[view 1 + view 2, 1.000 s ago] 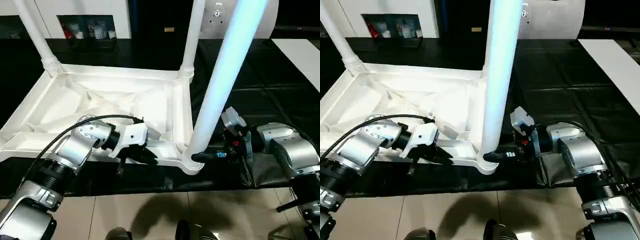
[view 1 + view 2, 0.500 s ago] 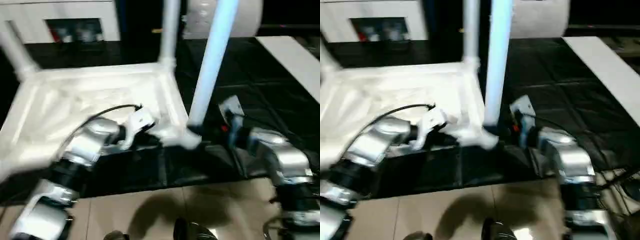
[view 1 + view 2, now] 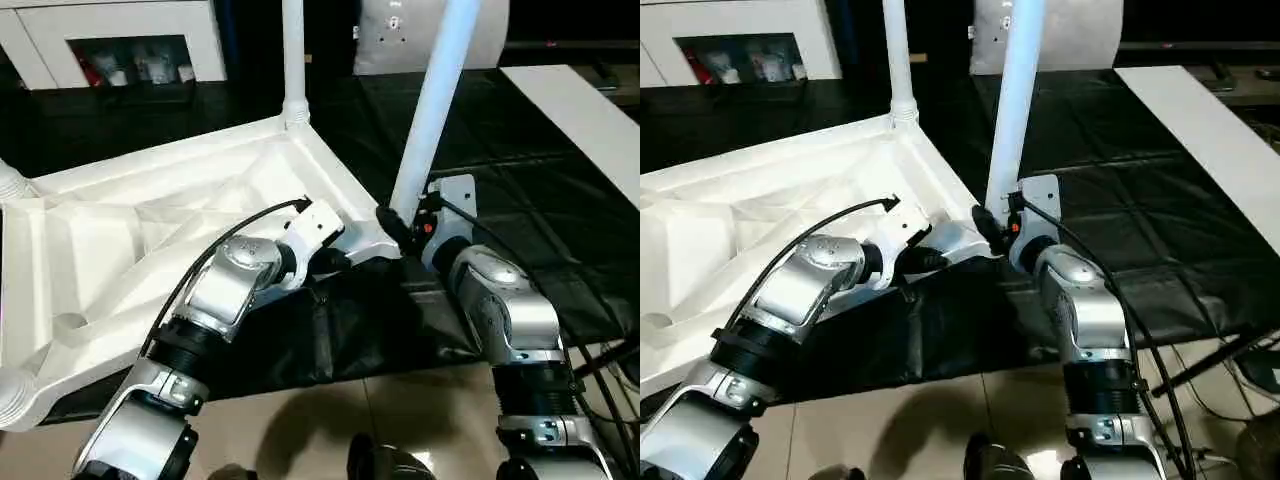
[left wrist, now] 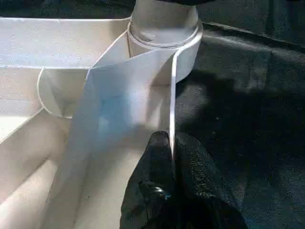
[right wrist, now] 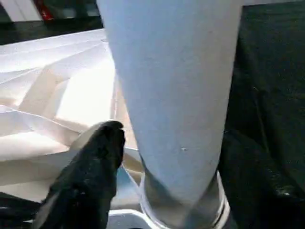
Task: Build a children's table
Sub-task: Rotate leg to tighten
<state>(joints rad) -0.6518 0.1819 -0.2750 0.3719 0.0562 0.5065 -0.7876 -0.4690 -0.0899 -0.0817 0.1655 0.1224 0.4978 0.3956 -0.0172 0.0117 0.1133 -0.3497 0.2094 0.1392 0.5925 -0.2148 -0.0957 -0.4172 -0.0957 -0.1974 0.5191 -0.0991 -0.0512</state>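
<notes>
Children's table (image 3: 150, 240) lies upside down on the black-sheeted work table (image 3: 520, 190), ribbed underside up, its near corner well back from the work table's front edge. Legs stand up from the children's table: one leg (image 3: 433, 95) in the near corner socket (image 4: 164, 36), another leg (image 3: 292, 50) in the corner farther back. A third leg stands at the children's table's far left corner, cut off by the picture's edge.

Left gripper (image 3: 335, 262) sits on the rim of the children's table just beside the near corner socket; its fingers (image 4: 162, 162) are pinched tight on the thin rim wall. Right gripper (image 3: 392, 225) is at the base of the near leg, on the side away from the left gripper. One finger (image 5: 95, 157) shows on each side of the leg; jaws possibly spread around the leg, but can't tell if it grips.
</notes>
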